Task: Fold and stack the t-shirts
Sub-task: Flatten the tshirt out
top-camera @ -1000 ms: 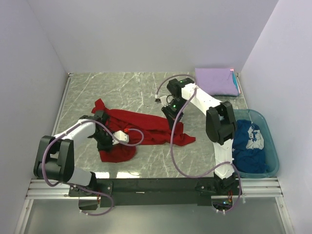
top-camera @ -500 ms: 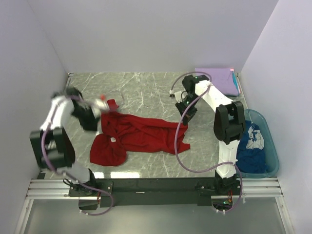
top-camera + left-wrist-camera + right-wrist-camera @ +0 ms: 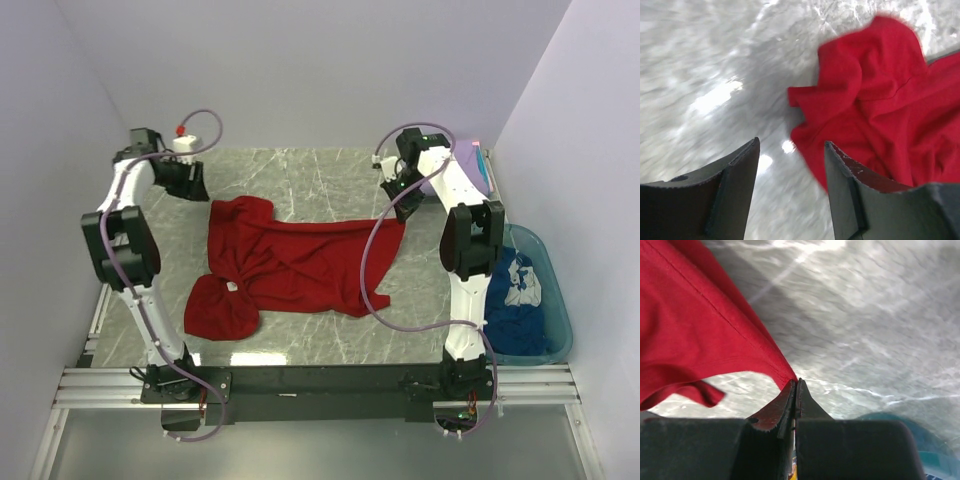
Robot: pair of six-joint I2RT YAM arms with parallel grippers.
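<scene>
Flattening looked like the step in hand; the red t-shirt (image 3: 300, 265) lay rumpled across the middle of the worktop (image 3: 320, 180); my right jaws were pinched shut on its far right edge; my left jaws stood parted and empty just beside its bunched far left corner; I judged I should take that corner and draw it taut against the right hold; the glossy grey marble would probably let cloth slide; the lavender t-shirt (image 3: 476, 168) lay folded at the far right, the dark blue t-shirt (image 3: 510, 290) in the teal tub (image 3: 556, 305); pale walls (image 3: 300, 70) closed three sides.

White arm links (image 3: 452, 180), black joints (image 3: 120, 245), purple looping cables (image 3: 366, 270), dark tool fingers (image 3: 735, 190)
</scene>
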